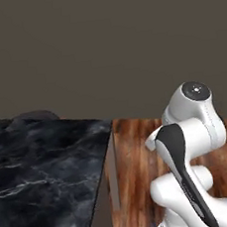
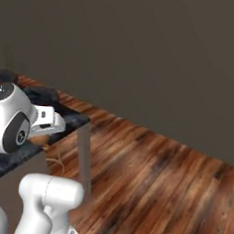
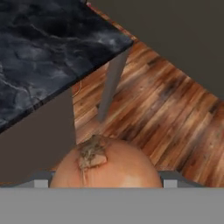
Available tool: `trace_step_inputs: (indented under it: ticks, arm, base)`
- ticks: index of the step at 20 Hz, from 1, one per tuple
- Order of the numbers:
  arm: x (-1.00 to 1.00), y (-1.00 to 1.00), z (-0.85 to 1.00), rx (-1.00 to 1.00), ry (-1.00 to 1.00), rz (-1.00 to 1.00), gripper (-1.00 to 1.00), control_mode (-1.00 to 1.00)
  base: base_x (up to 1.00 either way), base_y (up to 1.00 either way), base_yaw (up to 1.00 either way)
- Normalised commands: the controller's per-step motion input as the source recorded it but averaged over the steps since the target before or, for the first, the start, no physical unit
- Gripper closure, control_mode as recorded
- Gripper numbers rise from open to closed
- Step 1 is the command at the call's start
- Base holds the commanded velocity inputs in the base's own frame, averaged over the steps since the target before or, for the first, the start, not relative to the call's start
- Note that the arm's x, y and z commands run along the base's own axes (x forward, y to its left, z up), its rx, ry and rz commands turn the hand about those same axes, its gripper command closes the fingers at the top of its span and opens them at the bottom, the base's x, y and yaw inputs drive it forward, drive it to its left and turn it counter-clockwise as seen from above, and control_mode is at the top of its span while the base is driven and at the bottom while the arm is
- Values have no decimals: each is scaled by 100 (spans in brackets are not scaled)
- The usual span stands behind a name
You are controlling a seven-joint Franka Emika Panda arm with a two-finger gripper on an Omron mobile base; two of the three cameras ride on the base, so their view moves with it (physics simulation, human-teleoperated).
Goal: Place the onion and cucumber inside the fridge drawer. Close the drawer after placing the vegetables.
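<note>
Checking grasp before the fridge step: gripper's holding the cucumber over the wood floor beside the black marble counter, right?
Not the cucumber. The hand view shows the onion between the gripper fingers. The rest holds: wood floor below, black marble counter alongside.

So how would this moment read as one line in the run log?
hand: shut on onion | carried above wood floor | beside black marble counter | fridge drawer: unseen

Left base cam sits behind my arm (image 1: 191,161), facing forward-down over the black marble tabletop (image 1: 42,168). Right base cam sees that tabletop's corner (image 2: 74,116) and wood floor (image 2: 158,182) from the other side. Hand cam sits close above the onion (image 3: 107,166), same tabletop corner (image 3: 52,48) beyond.
</note>
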Motion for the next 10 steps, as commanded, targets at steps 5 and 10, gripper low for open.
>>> trace_step_inputs:
  ticks: [5, 10]
  arm:
    - [0, 0, 0, 0, 0, 0, 100, 100]
    - [0, 0, 0, 0, 0, 0, 100, 100]
  base:
    - [71, 0, -49]
    - [62, 0, -50]
